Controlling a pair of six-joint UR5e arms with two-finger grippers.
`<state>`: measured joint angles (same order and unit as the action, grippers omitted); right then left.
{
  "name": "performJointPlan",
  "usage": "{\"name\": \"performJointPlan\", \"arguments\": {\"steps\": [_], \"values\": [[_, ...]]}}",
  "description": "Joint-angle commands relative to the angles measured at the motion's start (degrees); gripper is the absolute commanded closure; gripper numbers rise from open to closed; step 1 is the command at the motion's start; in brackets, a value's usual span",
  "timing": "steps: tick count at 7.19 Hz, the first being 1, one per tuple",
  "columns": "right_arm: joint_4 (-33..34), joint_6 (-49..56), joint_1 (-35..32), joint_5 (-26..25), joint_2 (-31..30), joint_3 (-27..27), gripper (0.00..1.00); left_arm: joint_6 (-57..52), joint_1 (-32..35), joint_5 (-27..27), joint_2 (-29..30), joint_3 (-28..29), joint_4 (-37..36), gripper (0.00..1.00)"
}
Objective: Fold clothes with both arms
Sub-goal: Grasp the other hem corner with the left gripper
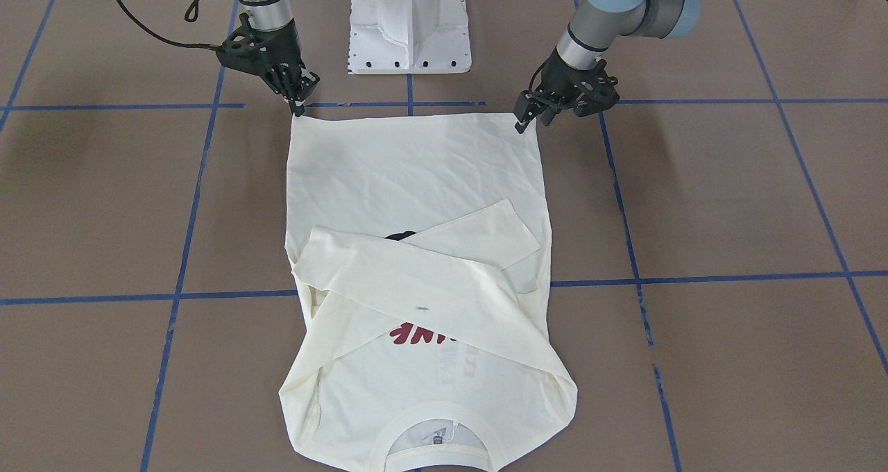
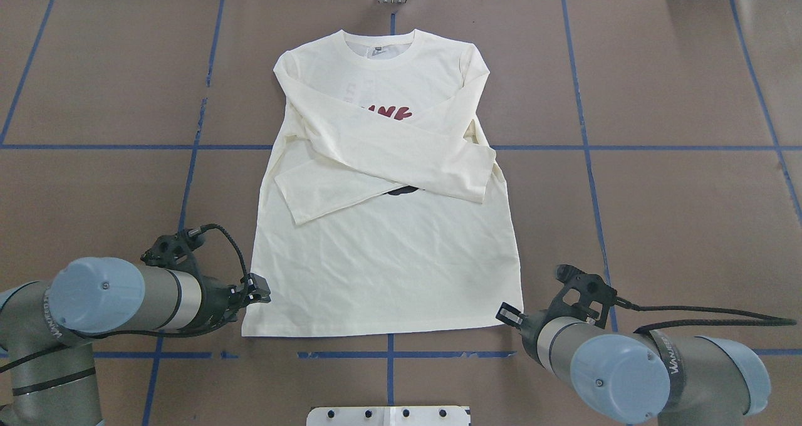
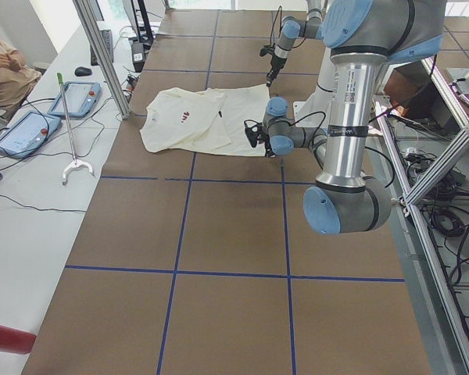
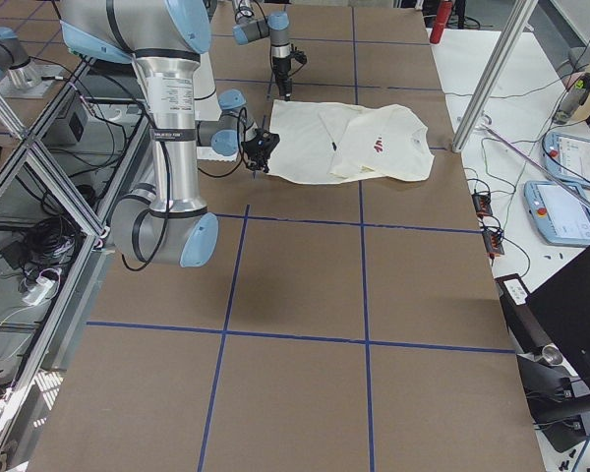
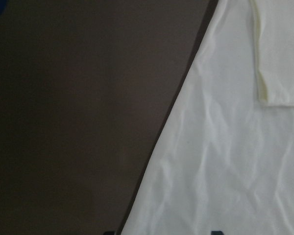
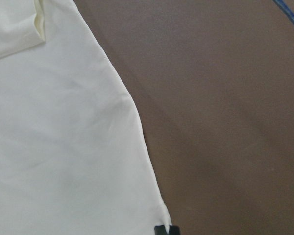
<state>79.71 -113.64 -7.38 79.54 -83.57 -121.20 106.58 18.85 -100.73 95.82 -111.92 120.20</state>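
Observation:
The cream-white shirt (image 2: 388,269) lies flat on the brown table, collar (image 2: 379,44) far from the robot and both sleeves crossed over the chest, half hiding the red lettering (image 2: 391,111). My left gripper (image 2: 258,288) is at the near hem's left corner. In the left wrist view its fingertips (image 5: 111,232) stand apart, open, astride the shirt's edge (image 5: 225,161). My right gripper (image 1: 300,104) is at the other hem corner. In the right wrist view its tips (image 6: 166,229) sit close together, pinching the corner of the fabric (image 6: 63,147).
The white pedestal base (image 1: 409,21) stands between the arms, just behind the hem. Blue tape lines (image 2: 589,147) grid the brown table. On a side bench sit tablets (image 3: 27,129) and a grabber tool (image 3: 74,164), with a person seated beside it. Bare table surrounds the shirt.

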Motion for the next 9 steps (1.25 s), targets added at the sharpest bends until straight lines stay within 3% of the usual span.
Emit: {"name": "performJointPlan", "arguments": {"steps": [1, 3, 4, 6, 9], "values": [[0.0, 0.0, 0.0, 0.0, 0.0, -0.1, 1.00, 2.7, -1.9, 0.1, -0.1, -0.1, -1.6, 0.31], [0.0, 0.0, 0.0, 0.0, 0.0, -0.2, 1.00, 3.9, -2.8, 0.1, -0.1, 0.4, -1.6, 0.37], [0.0, 0.0, 0.0, 0.0, 0.0, -0.2, 1.00, 3.9, -2.8, 0.2, -0.2, 0.4, -1.6, 0.45], [0.0, 0.0, 0.0, 0.0, 0.0, -0.3, 1.00, 4.7, -2.7, 0.1, -0.1, -0.4, -2.7, 1.00], [0.0, 0.0, -0.1, 0.0, -0.3, -0.5, 1.00, 4.6, -2.7, -0.4, 0.1, -1.8, -3.1, 1.00]]}}
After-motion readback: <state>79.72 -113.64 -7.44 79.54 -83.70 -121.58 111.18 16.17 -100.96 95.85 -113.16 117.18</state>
